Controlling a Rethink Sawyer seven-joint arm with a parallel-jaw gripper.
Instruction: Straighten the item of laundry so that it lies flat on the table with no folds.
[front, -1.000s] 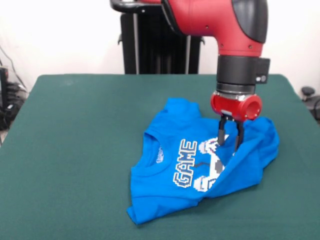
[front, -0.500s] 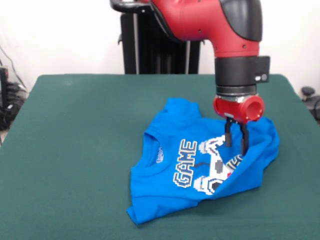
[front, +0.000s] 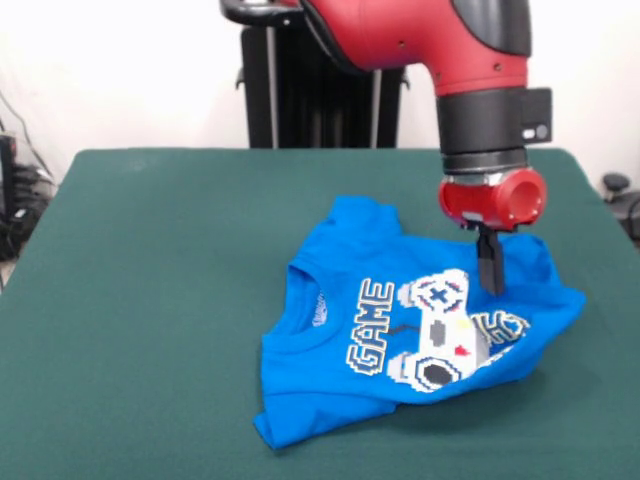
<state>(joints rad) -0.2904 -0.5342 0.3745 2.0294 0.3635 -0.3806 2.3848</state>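
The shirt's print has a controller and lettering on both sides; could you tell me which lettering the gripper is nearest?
The partly hidden letters right of the controller, just below the gripper; "GAME" lies left.

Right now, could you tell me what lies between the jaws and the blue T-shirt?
Nothing: in the front view the gripper holds the T-shirt, beside its controller print.

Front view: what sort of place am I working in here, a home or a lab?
Probably a lab or test room, not a home: a red arm on a black pedestal, a green-covered table bearing only a blue T-shirt, a bare white wall behind.
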